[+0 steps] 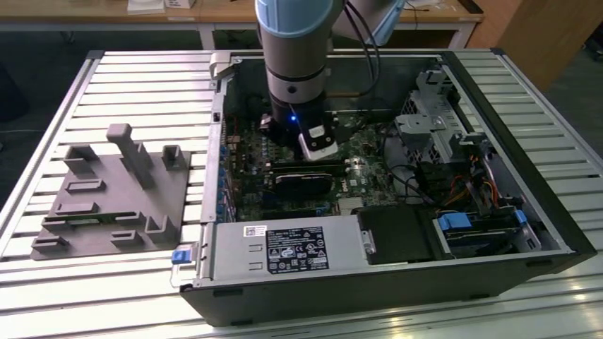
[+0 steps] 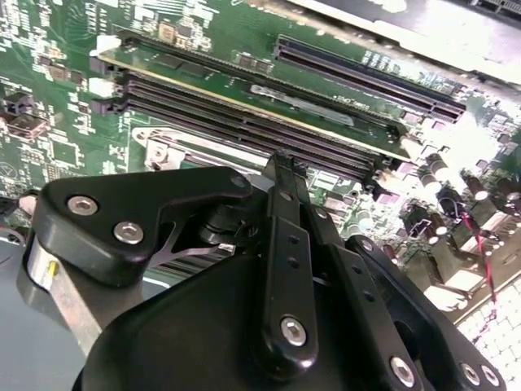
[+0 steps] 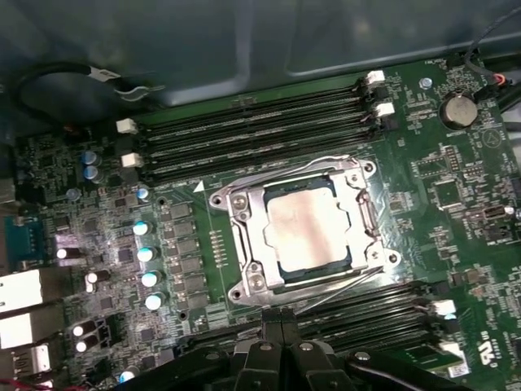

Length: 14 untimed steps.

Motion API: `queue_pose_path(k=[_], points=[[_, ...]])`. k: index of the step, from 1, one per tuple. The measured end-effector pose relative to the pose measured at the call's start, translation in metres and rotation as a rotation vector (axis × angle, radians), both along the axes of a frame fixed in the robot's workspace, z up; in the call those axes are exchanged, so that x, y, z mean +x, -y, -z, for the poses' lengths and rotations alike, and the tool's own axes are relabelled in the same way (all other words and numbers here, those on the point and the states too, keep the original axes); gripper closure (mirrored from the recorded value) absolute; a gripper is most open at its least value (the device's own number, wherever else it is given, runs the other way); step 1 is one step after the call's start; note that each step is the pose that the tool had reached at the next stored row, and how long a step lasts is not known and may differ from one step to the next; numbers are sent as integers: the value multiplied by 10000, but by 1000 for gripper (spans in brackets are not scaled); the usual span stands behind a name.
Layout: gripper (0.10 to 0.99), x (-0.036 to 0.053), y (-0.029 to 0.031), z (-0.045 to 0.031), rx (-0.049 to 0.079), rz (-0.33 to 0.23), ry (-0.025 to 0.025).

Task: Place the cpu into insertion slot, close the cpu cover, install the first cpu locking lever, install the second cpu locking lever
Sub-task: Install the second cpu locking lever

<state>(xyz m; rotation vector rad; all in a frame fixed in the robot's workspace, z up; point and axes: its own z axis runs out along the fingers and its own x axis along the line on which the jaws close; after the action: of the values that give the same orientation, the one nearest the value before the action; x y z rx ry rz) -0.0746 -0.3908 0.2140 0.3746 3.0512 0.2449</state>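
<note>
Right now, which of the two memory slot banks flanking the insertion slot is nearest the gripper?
The bank right beside the gripper; the other bank lies across the insertion slot, near the coin battery.

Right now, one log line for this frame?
cpu: seated in insertion slot | cpu cover: down | gripper: above slot edge, holding nothing seen

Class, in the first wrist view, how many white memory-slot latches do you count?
6. Two white latches at one end of the slot bank beside the case wall, two at its other end, two on the bank beside the tool. The tool may hide more.
</note>
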Motion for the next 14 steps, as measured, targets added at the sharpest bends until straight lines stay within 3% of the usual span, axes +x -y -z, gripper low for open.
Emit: queue_pose_path(k=[5, 11, 14], points=[[980, -58, 30, 28, 235, 0, -1], [980, -106, 47, 59, 612, -1, -1], [980, -108, 50, 95, 698, 1, 1]])
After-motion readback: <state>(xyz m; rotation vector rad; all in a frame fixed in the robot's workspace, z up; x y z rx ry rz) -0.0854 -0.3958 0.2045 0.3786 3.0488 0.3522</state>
